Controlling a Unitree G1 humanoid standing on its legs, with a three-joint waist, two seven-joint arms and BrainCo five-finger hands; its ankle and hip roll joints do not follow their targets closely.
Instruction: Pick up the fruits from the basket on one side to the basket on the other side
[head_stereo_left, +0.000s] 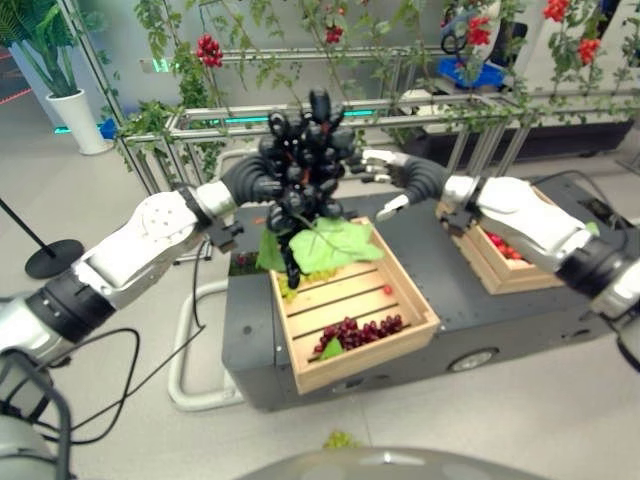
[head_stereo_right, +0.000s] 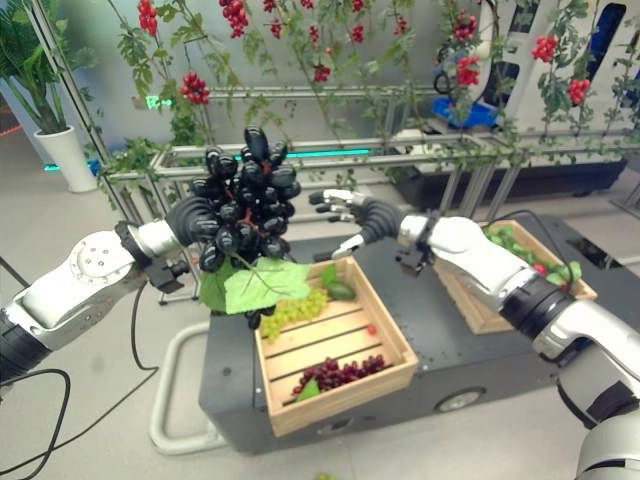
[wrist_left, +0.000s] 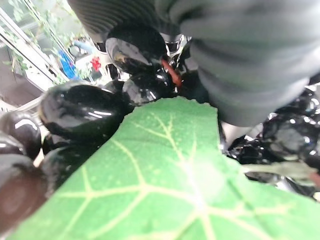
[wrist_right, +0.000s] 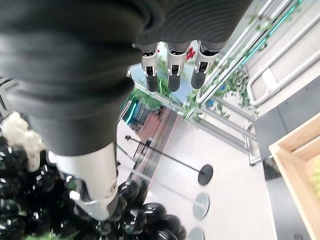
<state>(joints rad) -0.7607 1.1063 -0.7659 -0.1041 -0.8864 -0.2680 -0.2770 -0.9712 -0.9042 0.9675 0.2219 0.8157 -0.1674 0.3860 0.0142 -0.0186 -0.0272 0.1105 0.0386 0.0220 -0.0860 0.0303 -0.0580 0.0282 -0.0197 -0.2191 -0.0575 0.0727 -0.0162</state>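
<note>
1. Silver fingers of the right hand (head_stereo_right: 352, 212) are reaching out straight and spread, the thumb apart, gripping nothing; the hand is hovering just beside the black grapes (head_stereo_right: 243, 208), and its dark ribbed cover is running back into a pale grey arm coming in from the right.
2. Glossy, oval and nearly black, the grapes are hanging as one heavy bunch in the air above the near crate's (head_stereo_left: 352, 357) far left corner, with broad, veined green leaves (head_stereo_left: 330, 245) drooping beneath.
3. Behind the bunch the left hand (head_stereo_left: 262, 180) is showing its ribbed cover; its fingers are lying among the berries, clasping the bunch. The left arm is stretching forward from the lower left, raised level.
4. Pale slatted wood is forming the near crate, rectangular and shallow, which is holding dark red grapes (head_stereo_left: 362, 330) along its near side and green grapes (head_stereo_right: 293, 309) at its far left.
5. A second crate (head_stereo_right: 478, 302) of the same wood is sitting to the right, under the right forearm, with red and green fruit inside.
6. Both crates are resting on a dark grey cart (head_stereo_right: 452, 352) with smooth flat panels.
</note>
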